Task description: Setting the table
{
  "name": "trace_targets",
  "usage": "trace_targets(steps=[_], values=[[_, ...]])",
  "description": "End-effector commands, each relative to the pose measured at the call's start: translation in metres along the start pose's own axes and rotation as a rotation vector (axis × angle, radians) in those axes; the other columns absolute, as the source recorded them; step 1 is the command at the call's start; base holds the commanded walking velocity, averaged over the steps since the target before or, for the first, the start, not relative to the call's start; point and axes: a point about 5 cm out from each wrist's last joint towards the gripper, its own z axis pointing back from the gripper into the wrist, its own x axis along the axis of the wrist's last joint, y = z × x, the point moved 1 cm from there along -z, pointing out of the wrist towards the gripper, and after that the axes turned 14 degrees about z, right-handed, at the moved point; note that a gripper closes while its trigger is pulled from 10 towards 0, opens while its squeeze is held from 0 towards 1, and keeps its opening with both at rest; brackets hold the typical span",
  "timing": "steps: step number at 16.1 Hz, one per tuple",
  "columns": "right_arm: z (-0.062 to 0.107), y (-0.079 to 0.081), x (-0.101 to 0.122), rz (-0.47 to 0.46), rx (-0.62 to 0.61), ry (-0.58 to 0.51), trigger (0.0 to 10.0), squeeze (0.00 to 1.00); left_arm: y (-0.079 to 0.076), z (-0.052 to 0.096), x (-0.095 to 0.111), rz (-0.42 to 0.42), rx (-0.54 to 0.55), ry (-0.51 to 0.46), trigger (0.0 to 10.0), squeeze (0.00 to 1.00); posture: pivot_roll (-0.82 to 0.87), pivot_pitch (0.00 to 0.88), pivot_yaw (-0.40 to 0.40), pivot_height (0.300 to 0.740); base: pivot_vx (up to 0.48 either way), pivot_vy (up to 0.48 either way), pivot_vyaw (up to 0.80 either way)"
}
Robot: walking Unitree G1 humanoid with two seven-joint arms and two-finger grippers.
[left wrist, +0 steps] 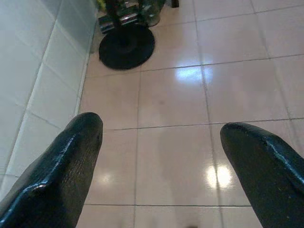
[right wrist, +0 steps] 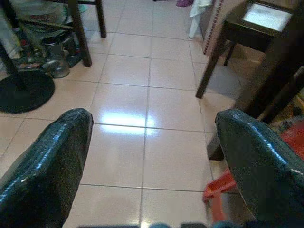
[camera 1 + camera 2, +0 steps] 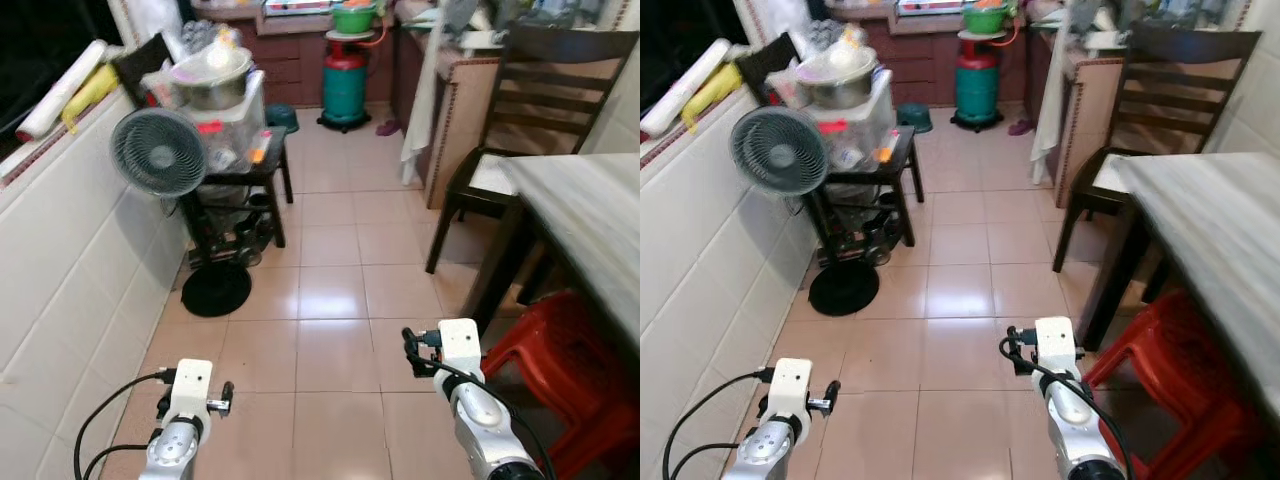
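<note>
Left of table (image 3: 590, 215): fan (image 3: 158, 152) by tiled wall (image 3: 60, 270), cluttered stand (image 3: 245, 175) with pot (image 3: 210, 78), green cylinder (image 3: 344, 88) farther back. Beside table: dark chair (image 3: 540, 110); beneath it, red stool (image 3: 560, 360). Glossy beige floor (image 3: 330, 290). Table pale, marbled, at right. Left gripper (image 1: 161, 142) and right gripper (image 2: 152, 137) low over floor, fingers apart, holding nothing.

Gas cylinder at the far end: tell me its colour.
Green gas cylinder, clearest in the left eye view.
</note>
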Motion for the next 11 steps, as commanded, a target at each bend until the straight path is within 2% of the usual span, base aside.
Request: trace_targets(steps=[1, 8, 11], values=[[-0.002, 0.01, 0.006, -0.008, 0.022, -0.022, 10.0, 0.0, 0.008, 0.0, 0.001, -0.011, 0.016, 0.004, 10.0, 0.0, -0.01, 0.0, 0.034, 0.74, 0.0, 0.48, 0.0], [-0.001, 0.014, 0.0, 0.003, 0.05, 0.006, 10.0, 0.0, 0.004, 0.0, 0.0, -0.019, 0.007, 0.012, 10.0, 0.0, -0.01, 0.0, 0.032, 0.74, 0.0, 0.48, 0.0], [-0.002, 0.021, -0.006, -0.011, 0.084, 0.056, 10.0, 0.0, 0.003, 0.001, -0.008, 0.019, 0.005, 0.072, 10.0, 0.0, -0.01, 0.0, 0.028, 0.74, 0.0, 0.0, 0.0]])
